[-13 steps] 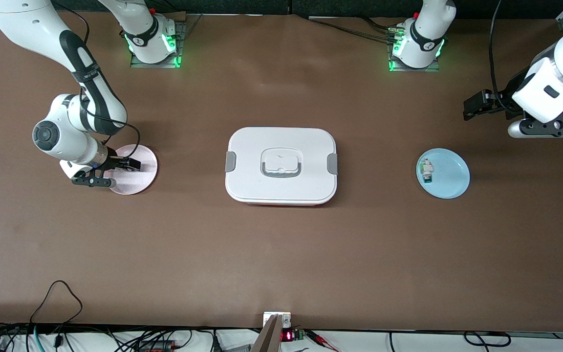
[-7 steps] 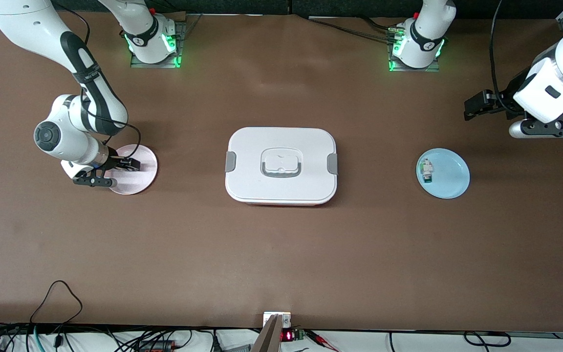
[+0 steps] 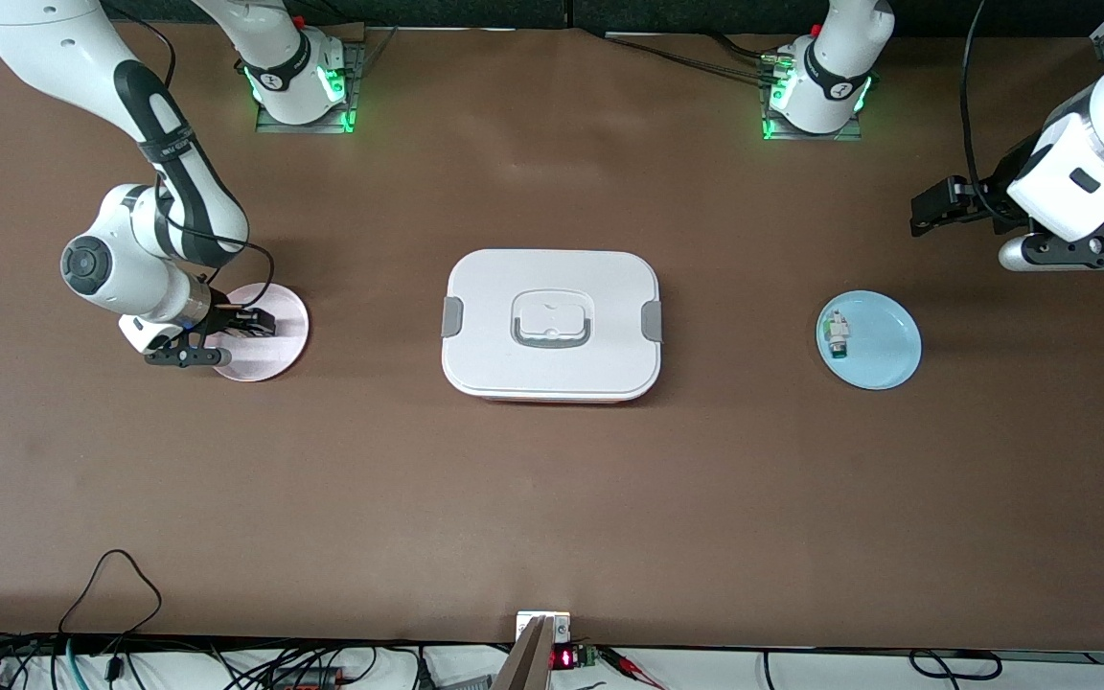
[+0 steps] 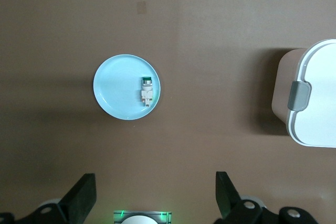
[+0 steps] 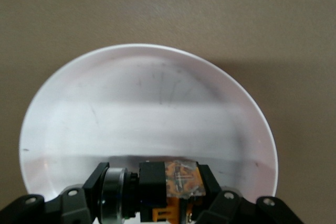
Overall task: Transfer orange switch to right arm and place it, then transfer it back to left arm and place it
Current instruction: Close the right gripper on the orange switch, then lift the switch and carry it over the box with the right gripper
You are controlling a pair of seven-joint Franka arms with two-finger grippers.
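The right gripper (image 3: 238, 323) sits low over the pale pink round plate (image 3: 274, 350) at the right arm's end of the table, its black fingers (image 5: 210, 187) clamped on the orange switch (image 5: 176, 184), a tiny black component with orange markings and a round cap. From the right wrist view the switch lies on its side between the fingers, just above the plate's worn white-pink surface; whether it touches the plate I cannot tell.

The brown table (image 3: 552, 498) carries, at its middle, the box (image 3: 552, 324), a large white rounded-rectangular plastic container with grey side latches and a grey recessed lid handle, lying flat and well apart from both plates.

The left gripper (image 3: 935, 206) hangs over bare table near the left arm's end, fingers (image 4: 84, 195) spread wide with nothing between them; that arm waits.

Near it, closer to the front camera, lies a light blue round plate (image 3: 883, 350). On this plate, toward its box-side edge, rests a small white-and-green component (image 3: 837, 333).
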